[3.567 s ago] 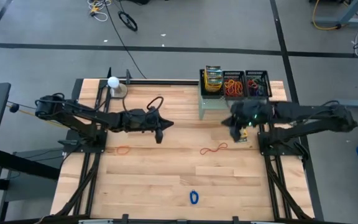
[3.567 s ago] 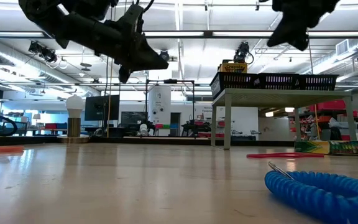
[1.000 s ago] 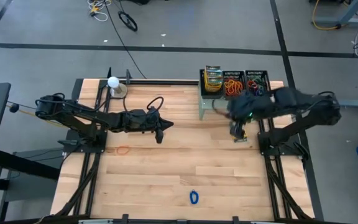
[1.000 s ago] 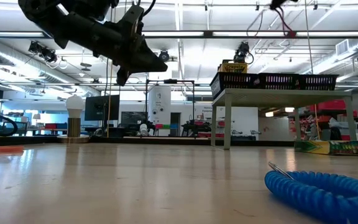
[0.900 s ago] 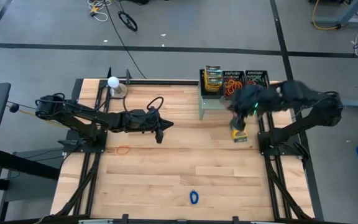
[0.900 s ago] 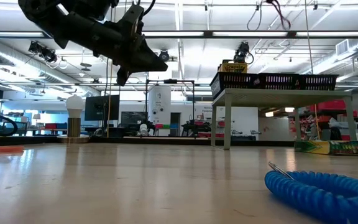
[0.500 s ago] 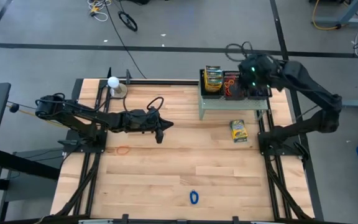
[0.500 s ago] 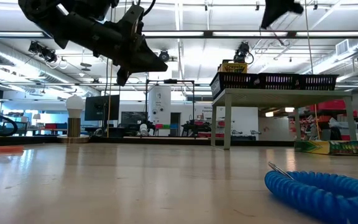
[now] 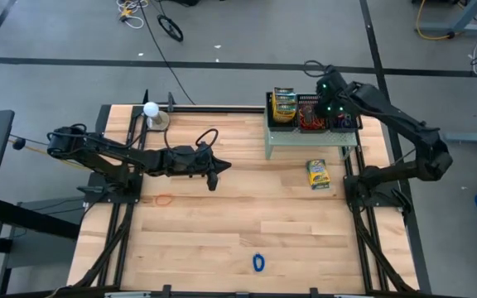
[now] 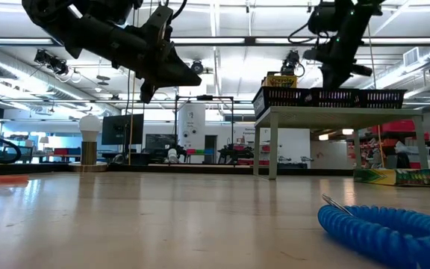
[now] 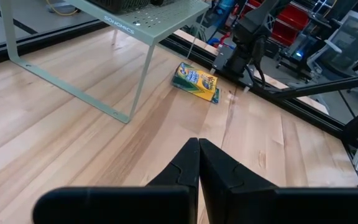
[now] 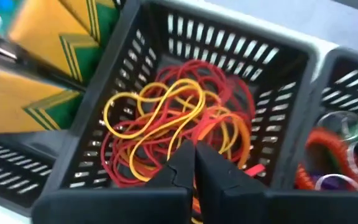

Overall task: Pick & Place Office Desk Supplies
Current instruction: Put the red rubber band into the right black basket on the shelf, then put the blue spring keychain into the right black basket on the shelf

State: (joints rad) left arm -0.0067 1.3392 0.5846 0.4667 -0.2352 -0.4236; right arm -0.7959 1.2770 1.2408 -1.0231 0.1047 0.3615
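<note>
On the pale green shelf [image 9: 305, 139] at the far right stand three black mesh trays. The left one holds crayon boxes [image 12: 61, 56]. My right gripper [image 12: 194, 160] is shut and reaches down into the middle tray [image 12: 104, 137], onto its heap of red, orange and yellow rubber bands [image 12: 179, 112]. Another crayon box [image 9: 317, 174] lies flat on the table in front of the shelf. My left gripper [image 9: 224, 165] hovers shut and empty over mid-table. An orange band [image 9: 165, 199] lies at the left, a blue coil [image 9: 258, 262] near the front edge. My right gripper pinches a red rubber band strand [image 12: 188, 144] at its fingertips, coming from above and slanting down into the middle tray. The band runs into the heap below, and I cannot tell it apart from the other red loops there.
The right tray [image 12: 347, 87] holds orange, purple and green coils. A white ball on a stand [image 9: 151, 108] stands at the far left. The shelf's legs [image 11: 135, 81] and the right arm's base [image 11: 241, 50] border the crayon box on the table.
My right gripper, high above the crayon box on the table with a red band dangling below it, has swung toward the far edge over the shelf, rolled, and come down into the middle tray. The band no longer hangs free.
</note>
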